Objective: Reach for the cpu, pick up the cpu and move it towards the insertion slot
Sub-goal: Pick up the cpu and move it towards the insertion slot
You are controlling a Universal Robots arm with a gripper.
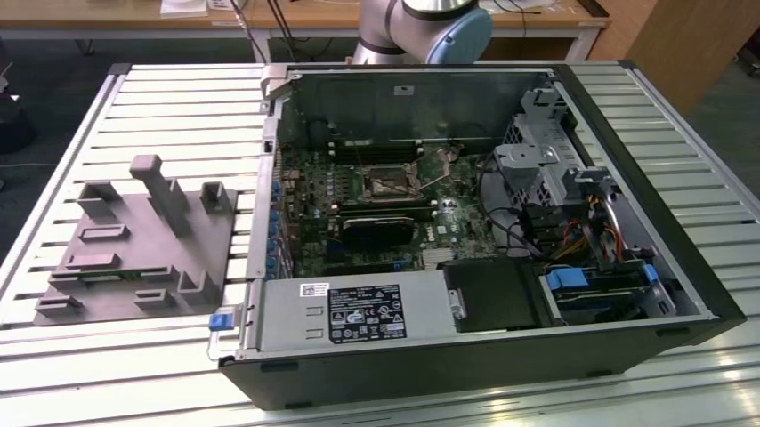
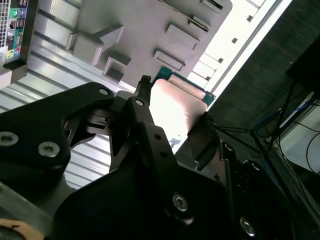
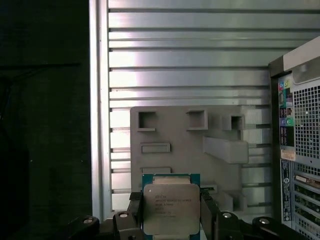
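— So, what is laid out in front of me?

— You have a wide table of silver aluminium slats [image 1: 166,98]. On it, toward the exterior view's right, an open black computer tower case [image 1: 475,369] lies on its side, with its green circuit board [image 1: 311,191] facing up. Just beside the case, toward the exterior view's left, sits a grey plastic tray with upright posts [image 1: 131,249].

— And my arm?

— Its silver and blue joint [image 1: 446,27] stands behind the case. Your black two-fingered gripper [image 3: 171,222] is clenched on something small.

— Where is the socket?

— The insertion slot [image 1: 390,182] is a small square dark socket in a silver metal frame. It sits mid-board inside the case, well apart from the tray.

— What am I gripping?

— The cpu [image 3: 171,207], a small flat square chip with a silver-grey metal top on a green backing. The fingers [image 3: 135,212] press its two opposite edges. In both wrist views it hangs clear of the tray, which lies beyond it.
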